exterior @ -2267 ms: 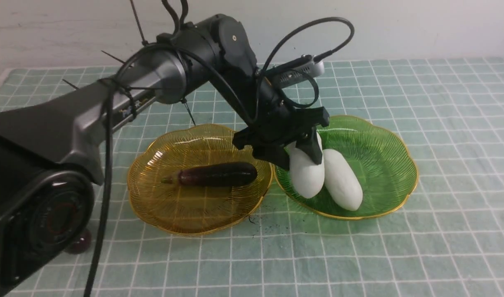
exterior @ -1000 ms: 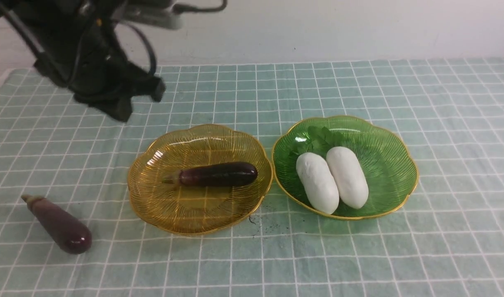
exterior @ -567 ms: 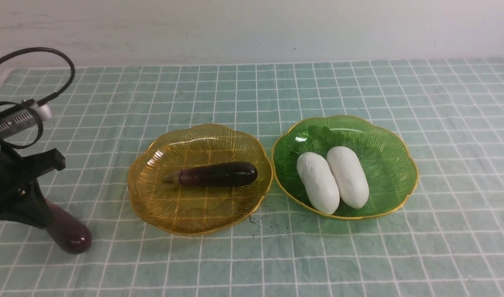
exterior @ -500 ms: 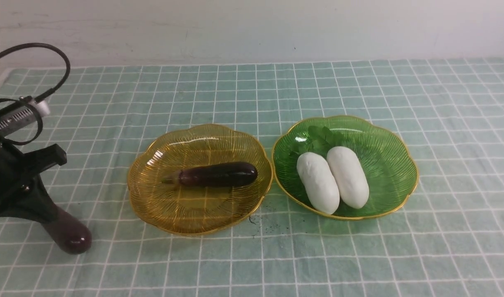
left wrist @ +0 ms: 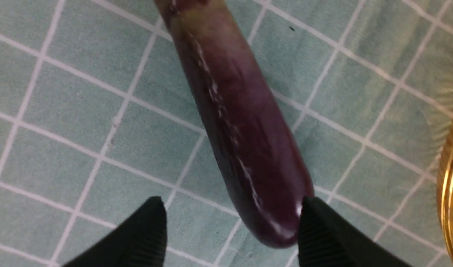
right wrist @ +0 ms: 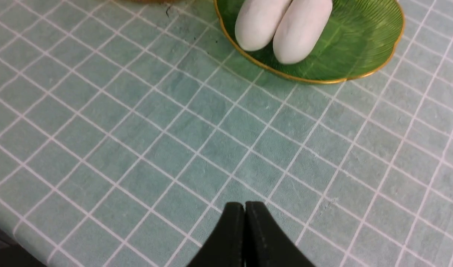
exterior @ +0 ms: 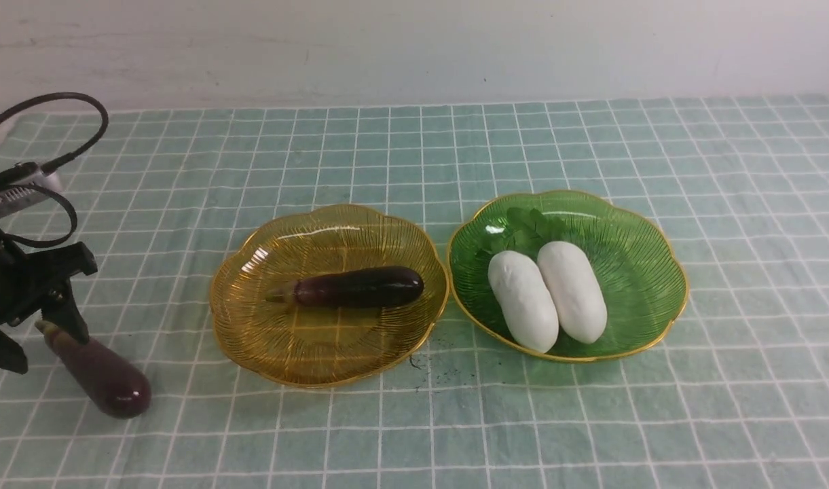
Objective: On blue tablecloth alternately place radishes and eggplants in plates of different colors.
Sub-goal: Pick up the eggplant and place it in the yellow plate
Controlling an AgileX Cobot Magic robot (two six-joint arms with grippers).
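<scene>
Now: lining up on the loose eggplant (exterior: pixel 98 370).
Left end effector (left wrist: pixel 232 204) spread, hovering above it on the blue tablecloth (exterior: pixel 414 149), 8 o'clock from the amber plate (exterior: pixel 251 343). I reckon closing lower down would pinch across its width. Right end effector (right wrist: pixel 245 230) pressed together, empty. Radishes (exterior: pixel 526 302) lie in the green plate (exterior: pixel 631 224).

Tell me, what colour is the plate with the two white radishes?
The plate is green, gold-rimmed; front view shows it best.
</scene>
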